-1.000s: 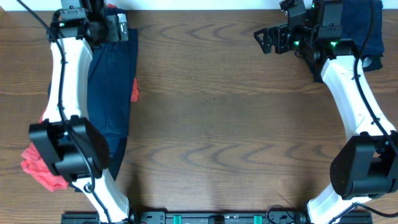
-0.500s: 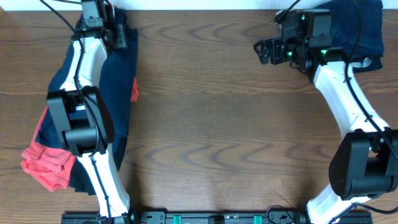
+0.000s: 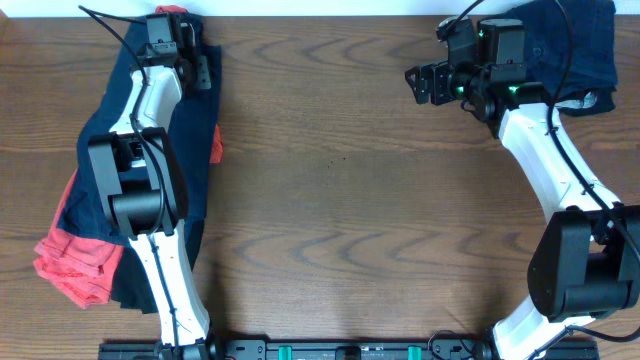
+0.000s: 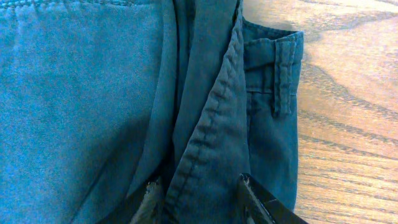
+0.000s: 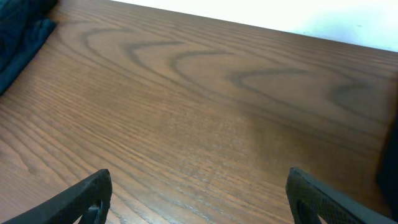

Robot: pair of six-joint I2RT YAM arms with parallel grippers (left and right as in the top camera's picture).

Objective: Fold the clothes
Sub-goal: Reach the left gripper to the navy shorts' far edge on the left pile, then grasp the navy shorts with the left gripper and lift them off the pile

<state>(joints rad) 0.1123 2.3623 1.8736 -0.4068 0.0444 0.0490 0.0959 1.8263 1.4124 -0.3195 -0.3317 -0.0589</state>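
Observation:
A dark navy shorts-like garment (image 3: 190,150) lies lengthwise along the table's left side, partly under my left arm. My left gripper (image 3: 200,68) is at its far end. In the left wrist view, the left gripper (image 4: 198,185) is closing on a stitched fold of the navy cloth (image 4: 93,93), with a belt-loop waistband edge (image 4: 283,68) to the right. A coral-red garment (image 3: 70,265) lies crumpled at the near left. My right gripper (image 3: 420,82) hovers open over bare wood at the far right; nothing lies between the jaws of the right gripper (image 5: 199,180).
A second dark blue cloth pile (image 3: 575,45) sits in the far right corner behind my right arm, and its edge (image 5: 18,31) shows in the right wrist view. The wooden table (image 3: 350,200) spreads between the arms. A small red patch (image 3: 216,146) peeks out beside the navy garment.
My left arm has lowered toward the table, and its jaws are closing from wide open onto a fold of the navy garment. The right gripper has hardly moved.

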